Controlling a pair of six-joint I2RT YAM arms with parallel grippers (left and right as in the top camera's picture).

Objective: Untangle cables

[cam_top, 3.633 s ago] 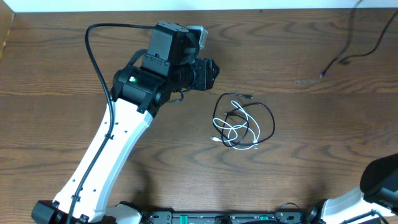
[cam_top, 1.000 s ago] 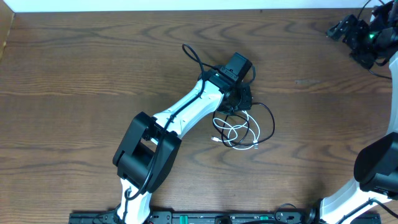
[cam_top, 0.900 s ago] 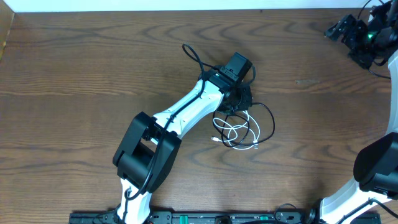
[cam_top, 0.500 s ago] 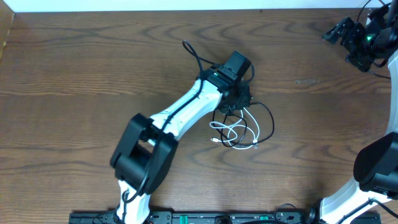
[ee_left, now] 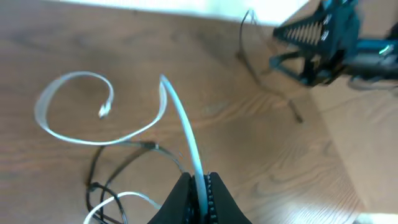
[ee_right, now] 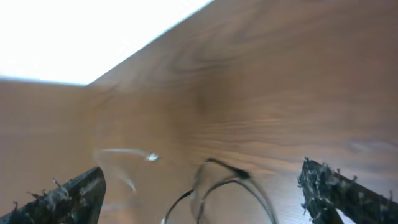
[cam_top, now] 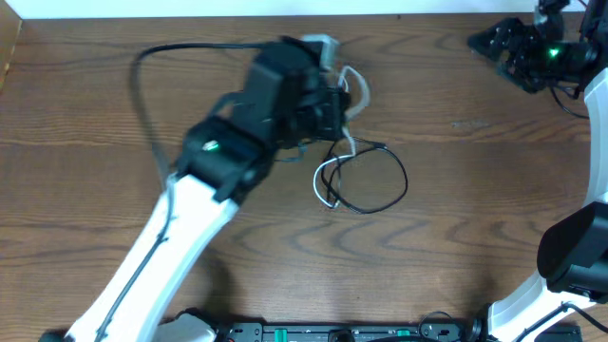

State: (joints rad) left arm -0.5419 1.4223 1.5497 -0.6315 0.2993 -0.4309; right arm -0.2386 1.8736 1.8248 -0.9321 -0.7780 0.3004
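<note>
Surface of dark brown wood grain (cam_top: 66, 114) lies under 2 robot arms. At left, the white left arm (cam_top: 180, 218) with its black wrist reaches in from the near edge. The left fingers (ee_left: 217, 200) are clamped tight on a thin white flexible cable (ee_left: 185, 130).

From the left wrist camera, the white cable rises out of the closed tips and bends over sharply at its top. It then sweeps left in an open loop that ends in a small plug (ee_left: 103, 112). From overhead, the same cable hangs from the fingers down to the surface near the middle, where its lower part curls into a small loop.

That lower loop touches and overlaps a thin black cable (cam_top: 405, 180), which lies flat on the wood in 1 wide ring just right of it. How the strands cross there cannot be made out.

Far to the right, at the back corner, the black right fingers (cam_top: 501, 43) hang above the wood, well apart from the cables. The right wrist view shows the 2 of them spread wide with nothing between them, and the black ring and a pale blurred stretch of white cable lie far below.
</note>
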